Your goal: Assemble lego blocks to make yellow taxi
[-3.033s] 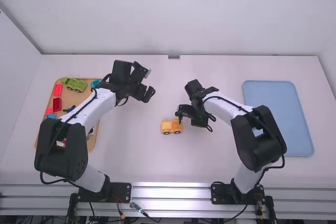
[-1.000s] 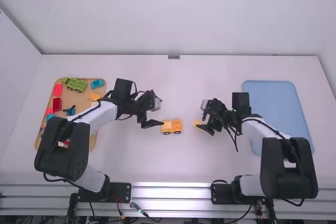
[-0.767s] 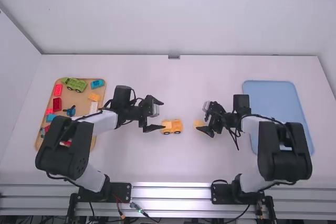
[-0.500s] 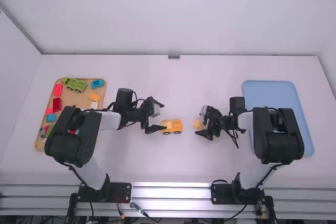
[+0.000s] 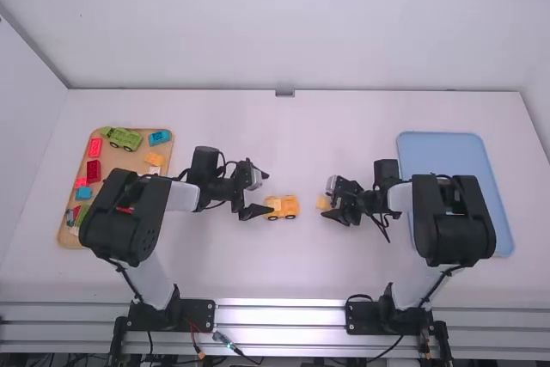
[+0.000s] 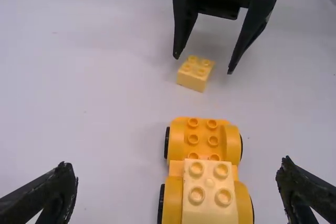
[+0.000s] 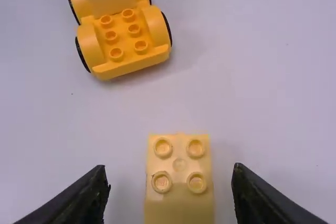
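Near the yellow car (image 5: 281,206), the right gripper (image 7: 170,170) is straddling the likely next 2x2 brick (image 7: 179,182) at three o'clock; the left gripper (image 6: 177,167) is facing nine o'clock's side, both jaws open.

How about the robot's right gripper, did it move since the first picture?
Hardly. The right gripper stayed nearly in place in the high view, between the toy car and the blue tray.

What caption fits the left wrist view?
Open left gripper near the wheeled orange car; beyond, open right gripper at a loose yellow block.
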### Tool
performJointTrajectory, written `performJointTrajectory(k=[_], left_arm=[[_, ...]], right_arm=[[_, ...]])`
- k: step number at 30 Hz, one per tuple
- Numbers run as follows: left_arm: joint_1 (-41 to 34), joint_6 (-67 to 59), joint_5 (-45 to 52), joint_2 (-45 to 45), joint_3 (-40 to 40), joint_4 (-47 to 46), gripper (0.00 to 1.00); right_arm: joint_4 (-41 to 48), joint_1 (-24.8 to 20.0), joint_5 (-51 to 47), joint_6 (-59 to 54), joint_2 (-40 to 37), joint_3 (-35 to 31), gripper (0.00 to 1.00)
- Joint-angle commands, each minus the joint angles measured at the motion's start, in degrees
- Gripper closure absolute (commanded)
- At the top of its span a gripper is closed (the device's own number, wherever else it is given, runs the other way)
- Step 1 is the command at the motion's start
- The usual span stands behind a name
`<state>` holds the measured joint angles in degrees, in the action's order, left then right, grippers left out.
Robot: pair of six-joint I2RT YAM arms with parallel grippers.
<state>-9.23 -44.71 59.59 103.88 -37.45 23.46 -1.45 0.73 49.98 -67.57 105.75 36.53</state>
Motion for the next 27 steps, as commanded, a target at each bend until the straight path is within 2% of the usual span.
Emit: performJointTrajectory(k=[1,6,9,11,19,24,27], left_arm=[[-0.17,0.37,1.53,0.42,-0.63,-0.02,0.01],[0.22,0.37,4.59,0.42,-0.63,0.42,0.01],[0.22,0.35,5.79,0.42,-0.63,0.87,0.01],[0.17,0.37,5.57,0.42,-0.63,0.83,0.01],[0.2,0.37,5.53,0.42,-0.63,0.81,0.01],[0.22,0.33,5.53,0.42,-0.63,0.79,0.01],[0.2,0.35,4.85,0.42,-0.61,0.55,0.01]], right_arm=[[0.17,0.33,-2.01,1.53,0.76,1.01,0.36],[0.02,1.64,-2.54,1.6,0.76,1.01,0.36],[-0.68,1.99,-2.49,1.79,0.76,1.01,0.41],[-0.87,1.86,-2.43,1.79,0.76,1.01,0.49],[-0.72,1.66,-2.58,1.79,0.76,0.9,0.63],[-1.09,1.68,-5.35,4.76,0.76,0.9,0.82],[-0.94,1.97,-4.81,4.55,0.76,0.9,0.89]])
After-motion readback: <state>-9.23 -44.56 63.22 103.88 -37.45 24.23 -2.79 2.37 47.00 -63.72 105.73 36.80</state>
